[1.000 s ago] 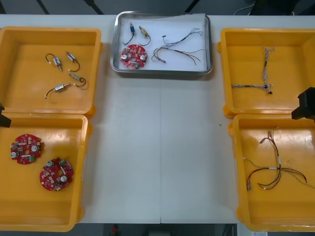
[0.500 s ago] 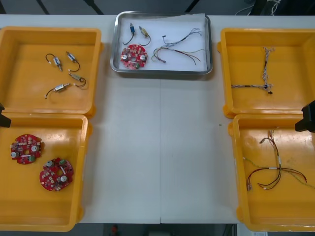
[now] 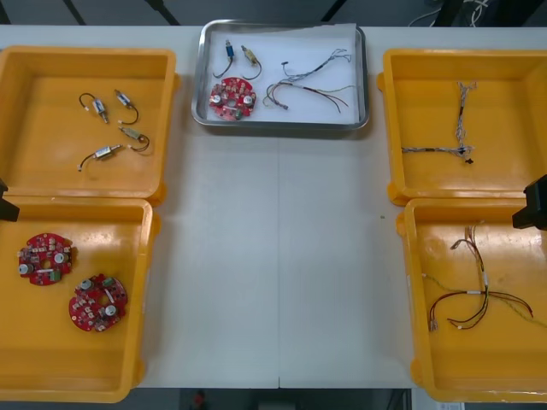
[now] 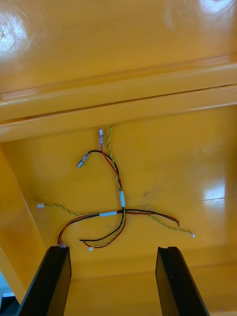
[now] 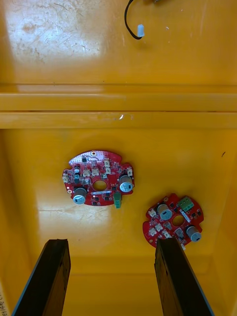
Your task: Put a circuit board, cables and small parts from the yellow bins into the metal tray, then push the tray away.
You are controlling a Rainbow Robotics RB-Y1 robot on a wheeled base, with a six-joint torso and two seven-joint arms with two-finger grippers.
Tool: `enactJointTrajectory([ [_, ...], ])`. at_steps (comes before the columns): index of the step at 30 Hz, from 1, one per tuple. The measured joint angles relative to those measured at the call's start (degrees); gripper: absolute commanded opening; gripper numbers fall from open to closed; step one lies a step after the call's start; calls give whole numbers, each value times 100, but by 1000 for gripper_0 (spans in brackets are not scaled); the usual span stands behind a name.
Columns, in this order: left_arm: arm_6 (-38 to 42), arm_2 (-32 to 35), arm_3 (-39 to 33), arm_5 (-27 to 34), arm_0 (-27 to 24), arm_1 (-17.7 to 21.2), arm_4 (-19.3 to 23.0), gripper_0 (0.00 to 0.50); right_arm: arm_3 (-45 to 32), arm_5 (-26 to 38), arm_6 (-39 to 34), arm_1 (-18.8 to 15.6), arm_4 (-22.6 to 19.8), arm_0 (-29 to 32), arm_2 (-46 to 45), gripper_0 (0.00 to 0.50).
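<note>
My left hand hangs over the near left bin, its fingers spread with nothing between them. Beyond the fingertips lie two boards, one out in the middle and the other close to one finger. Across the bin walls, in the far left bin, a black cable end with a white tip is cut off by the picture's edge.

My right hand is spread too, empty, over the near right bin. A tangle of cables lies just beyond the fingers - red, black, and yellow twisted strands crossing at a white sleeve, so I cannot tell how many there are.

In the front view each hand is cropped to a black corner at the side edge, left and right. The tray sits at the far side of the bench, between the far bins, white inside. It holds one tray board, two small parts and thin tray cables whose colours are hard to make out. Four loose parts lie in the far left bin, and a pale twisted cable lies in the far right bin.
</note>
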Motion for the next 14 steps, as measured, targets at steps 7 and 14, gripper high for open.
enactJointTrajectory([
  [7,0,0,0,0,0,0,0,500,-1,0,0,0,0,0,0,500],
  [14,0,0,0,0,0,0,0,500,-2,0,0,0,0,0,0,500],
])
